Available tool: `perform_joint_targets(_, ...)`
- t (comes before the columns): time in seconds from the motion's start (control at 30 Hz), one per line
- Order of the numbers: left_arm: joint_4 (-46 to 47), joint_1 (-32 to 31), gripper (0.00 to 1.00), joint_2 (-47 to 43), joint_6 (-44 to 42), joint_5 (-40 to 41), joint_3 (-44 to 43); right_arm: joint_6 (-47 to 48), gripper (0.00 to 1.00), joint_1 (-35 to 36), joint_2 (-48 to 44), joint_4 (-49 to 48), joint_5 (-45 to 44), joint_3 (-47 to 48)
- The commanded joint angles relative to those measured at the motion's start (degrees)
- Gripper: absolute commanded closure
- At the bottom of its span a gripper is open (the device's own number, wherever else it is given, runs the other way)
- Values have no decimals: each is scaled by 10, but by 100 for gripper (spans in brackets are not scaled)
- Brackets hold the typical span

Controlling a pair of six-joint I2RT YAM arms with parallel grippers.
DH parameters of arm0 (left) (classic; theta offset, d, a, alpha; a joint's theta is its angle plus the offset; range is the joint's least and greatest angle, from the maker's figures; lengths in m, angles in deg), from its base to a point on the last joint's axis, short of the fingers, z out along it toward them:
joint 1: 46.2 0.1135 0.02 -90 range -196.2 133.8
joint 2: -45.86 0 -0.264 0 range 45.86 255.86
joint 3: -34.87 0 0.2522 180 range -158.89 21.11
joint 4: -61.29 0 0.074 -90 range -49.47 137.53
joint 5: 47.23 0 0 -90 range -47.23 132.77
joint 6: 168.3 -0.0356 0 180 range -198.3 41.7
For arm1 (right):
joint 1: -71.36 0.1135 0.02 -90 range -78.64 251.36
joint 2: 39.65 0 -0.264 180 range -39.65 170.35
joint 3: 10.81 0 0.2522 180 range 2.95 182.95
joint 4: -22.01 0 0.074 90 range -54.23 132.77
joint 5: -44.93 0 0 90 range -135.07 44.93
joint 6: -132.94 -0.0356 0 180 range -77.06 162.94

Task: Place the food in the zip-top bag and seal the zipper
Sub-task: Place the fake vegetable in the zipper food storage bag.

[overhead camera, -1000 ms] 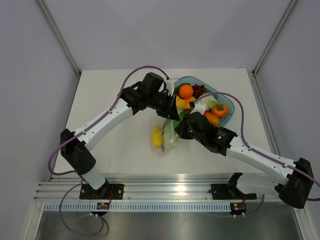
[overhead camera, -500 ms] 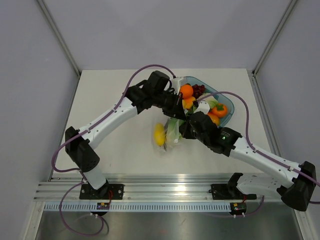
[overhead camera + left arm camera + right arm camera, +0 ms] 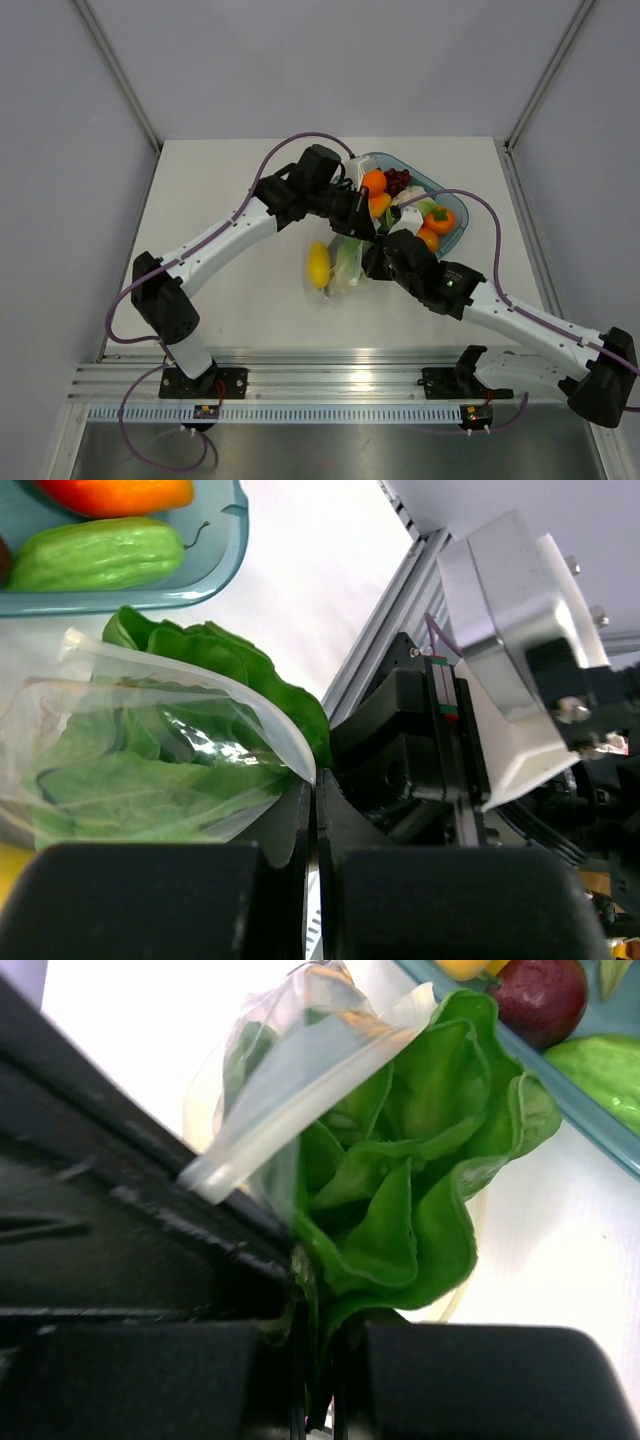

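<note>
Plain grey walls (image 3: 300,60) close me in on three sides, and the white bench (image 3: 200,190) fills the floor of the booth, with a ribbed metal rail (image 3: 330,380) along its near edge where my two arms are bolted. Both arms reach in and meet near the middle of the bench, just beside the teal tray (image 3: 461,233).

The zip-top bag (image 3: 60,710) lies in front of the tray, mouth towards the tray. My left claw (image 3: 312,792) is pressed together on the bag's rim. The lettuce (image 3: 410,1160) sits half inside the film, with its frilled top poking out past the pale zipper strip (image 3: 290,1090). My right claw (image 3: 320,1360) is clamped on the lettuce's lower edge; I cannot tell whether it pinches bag film too.

The lemon (image 3: 318,264) rests against the lettuce on the side away from the tray. From above I cannot make out whether film covers it. In the tray, the orange (image 3: 373,182) and grapes (image 3: 398,181) show. The cucumber (image 3: 95,555) lies at its wall, and my arms hide some of the other pieces there.
</note>
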Motion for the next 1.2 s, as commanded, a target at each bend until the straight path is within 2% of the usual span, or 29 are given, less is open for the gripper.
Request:
perform_joint_targets(0.0,55,-9,100,-11,15,-44,14,10,100,5,-36,-55,24,-9)
perform_joint_targets(0.2,51,-9,100,-8,11,-38,12,29,100,5,-31,-69,75,11)
perform_joint_targets(0.33,56,-9,100,-12,16,-43,7,39,98,5,40,-49,89,34)
perform_joint_targets(0.43,67,-2,100,-26,24,-38,15,39,87,5,67,-36,86,36)
perform_joint_targets(0.5,75,8,100,-34,30,-36,30,34,71,5,70,-54,90,26)
perform_joint_targets(0.57,86,21,100,-42,35,-38,43,34,68,5,75,-53,91,28)
perform_joint_targets(0.83,126,44,100,-65,51,-61,94,55,47,5,56,-18,75,64)
perform_joint_targets(1.17,155,60,100,-71,70,-81,100,65,44,5,18,25,61,91)
